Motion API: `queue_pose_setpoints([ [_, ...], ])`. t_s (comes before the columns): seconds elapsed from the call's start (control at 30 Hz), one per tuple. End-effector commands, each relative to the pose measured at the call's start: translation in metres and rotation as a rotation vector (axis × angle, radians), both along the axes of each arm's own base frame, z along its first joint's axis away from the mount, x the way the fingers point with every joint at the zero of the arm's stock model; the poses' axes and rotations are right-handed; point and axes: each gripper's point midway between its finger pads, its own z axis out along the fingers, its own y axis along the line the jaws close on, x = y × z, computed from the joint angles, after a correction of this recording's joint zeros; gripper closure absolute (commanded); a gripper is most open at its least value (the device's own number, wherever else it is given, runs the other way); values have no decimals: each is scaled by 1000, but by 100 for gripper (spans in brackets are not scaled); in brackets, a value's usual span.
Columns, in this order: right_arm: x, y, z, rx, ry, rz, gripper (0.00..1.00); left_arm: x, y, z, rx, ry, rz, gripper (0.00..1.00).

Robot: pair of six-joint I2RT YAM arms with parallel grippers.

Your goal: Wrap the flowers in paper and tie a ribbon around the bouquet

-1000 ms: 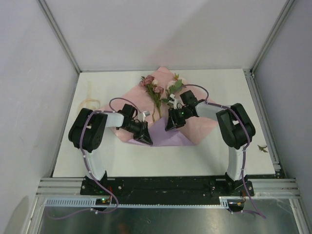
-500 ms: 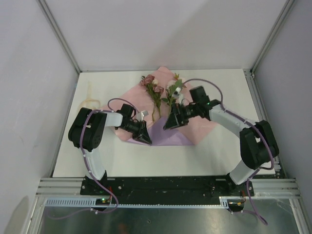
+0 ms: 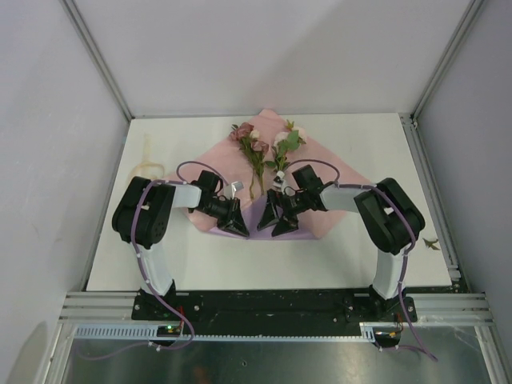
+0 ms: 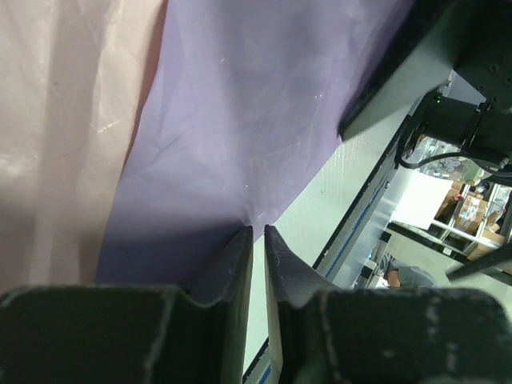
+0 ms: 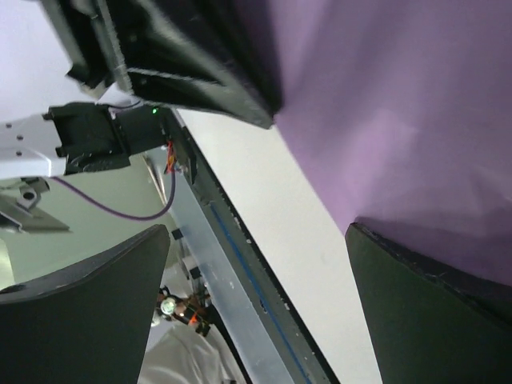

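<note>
Grey walls close in a white tabletop (image 3: pixel 200 264), and the paper (image 3: pixel 336 188) lies as a pink diamond across its middle, one corner reaching the far edge. The flowers (image 3: pixel 260 152) rest on the paper's far half, heads toward the far edge and stems pointing back at the arms. The ribbon (image 3: pixel 146 166) sits in a loose loop near the far-left corner, well apart from everything else.

At the near corner of the sheet a lilac flap (image 3: pixel 300 228) is turned up over the pink face. The left gripper (image 3: pixel 238 228) has its fingers nearly together, pinching the edge of that flap; its wrist view shows the lilac sheet running right into the tips. The right gripper (image 3: pixel 272 224) is just beside it with its jaws spread wide, both fingers over the lilac, holding nothing.

The step in hand looks like the first fold over the stems. To do it well, the right fingers should come down astride the lilac edge and close only on paper. Both arms should then lift low and together, so the thin sheet neither tears nor drags the flowers sideways.
</note>
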Motion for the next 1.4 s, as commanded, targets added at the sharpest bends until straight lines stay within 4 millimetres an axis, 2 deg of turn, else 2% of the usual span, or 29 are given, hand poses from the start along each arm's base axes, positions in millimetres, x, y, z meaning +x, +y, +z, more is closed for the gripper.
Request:
queue_pose_setpoints([
  [0.0,8,-21,-24,-74,66,-78,1,3,11,-21,77,-34,2,82],
  [0.17,-3,-47,-39,-153,110,-77,1,4,16,-22,82,-27,21,82],
  [0.27,0,-61,-44,-188,113,-92,1,6,19,-23,84,-24,34,82],
  [0.43,-2,-75,-49,-231,119,-96,1,5,16,-9,37,-54,19,79],
  [0.63,1,-69,-47,-212,110,-101,1,-19,-17,25,-66,-119,-103,73],
  [0.73,-1,-68,-49,-215,119,-98,1,-19,-32,24,-62,-116,-105,73],
  [0.8,-2,-71,-51,-226,128,-99,1,-13,-33,14,-36,-86,-73,74],
  [0.9,0,-78,-53,-238,134,-112,1,-9,-19,-6,3,-3,-4,74],
  [1.0,1,-83,-54,-250,137,-119,1,-8,8,-20,41,55,86,73],
  [1.1,1,-86,-57,-258,143,-120,1,-9,26,-23,59,104,151,72],
  [1.27,1,-88,-59,-264,151,-125,1,-20,44,-20,133,134,163,74],
  [1.37,1,-92,-60,-270,156,-130,1,-20,65,-21,196,144,196,74],
])
